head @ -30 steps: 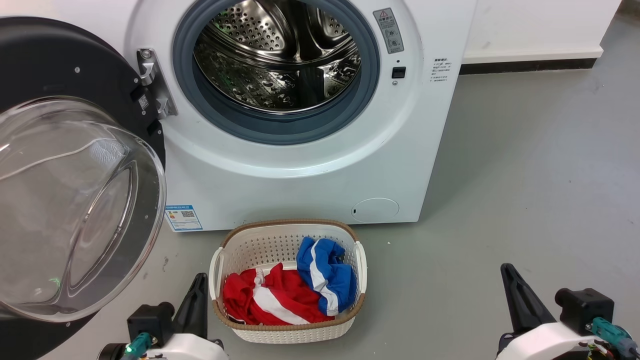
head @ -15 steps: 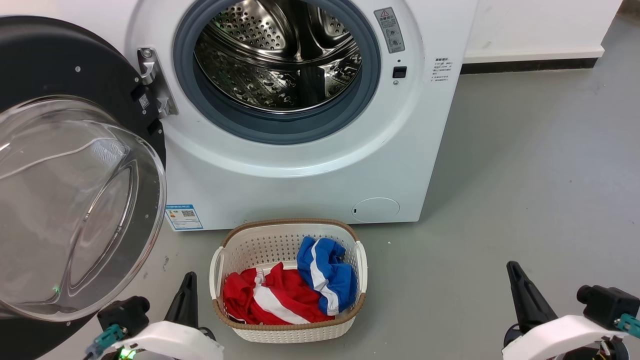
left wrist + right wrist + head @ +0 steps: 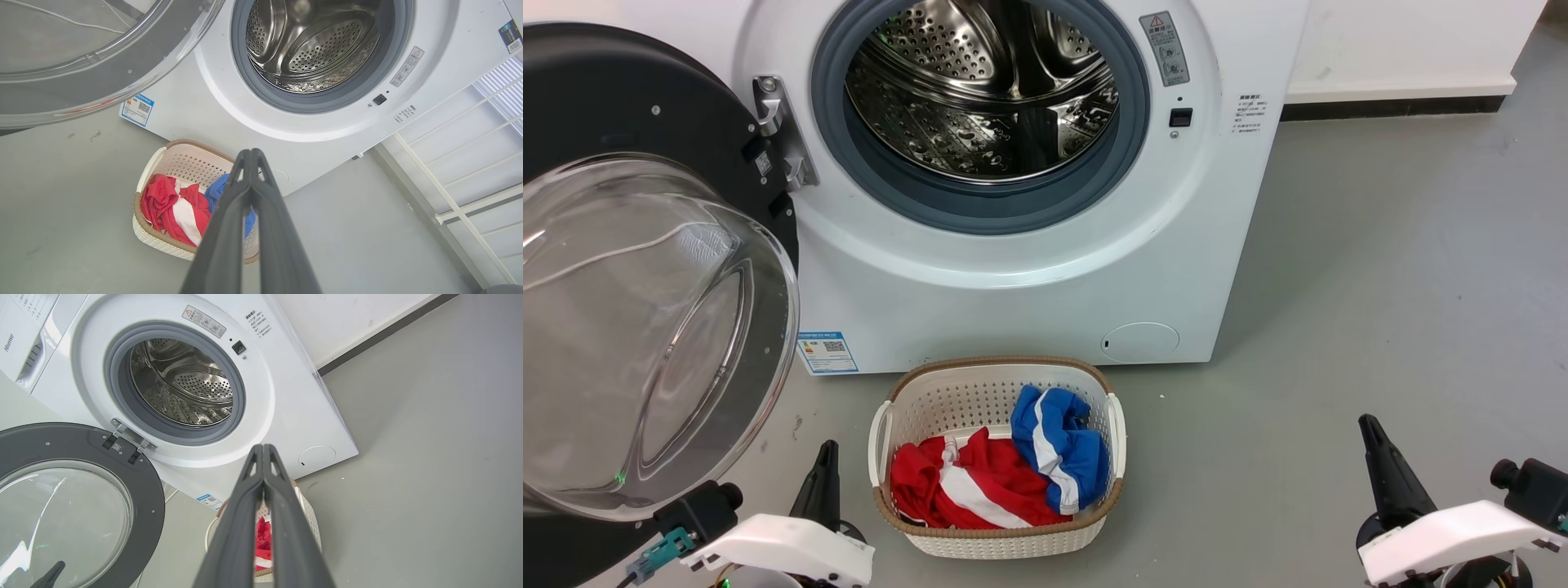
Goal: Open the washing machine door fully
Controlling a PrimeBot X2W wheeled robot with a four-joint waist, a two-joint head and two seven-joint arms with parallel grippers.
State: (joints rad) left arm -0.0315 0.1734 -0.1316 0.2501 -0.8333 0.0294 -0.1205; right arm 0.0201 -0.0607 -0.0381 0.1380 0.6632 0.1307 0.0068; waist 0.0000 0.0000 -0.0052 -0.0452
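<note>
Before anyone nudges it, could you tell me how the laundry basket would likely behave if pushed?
The laundry basket looks like thin perforated plastic holding two garments, so probably light. Wide and low, it would likely slide on the smooth floor rather than tip.

There is one washing machine, with one round door, one steel drum and one grey-blue gasket around the opening. The door hangs on one metal hinge. The machine's white front carries one blue label sticker, one grey warning label, one small black latch socket and one round service flap. One white perforated laundry basket has two side handles. In it lie two garments: one red with white stripes and one blue with a white stripe. There are two grippers, the left gripper and the right gripper, each with two dark fingers.
</note>
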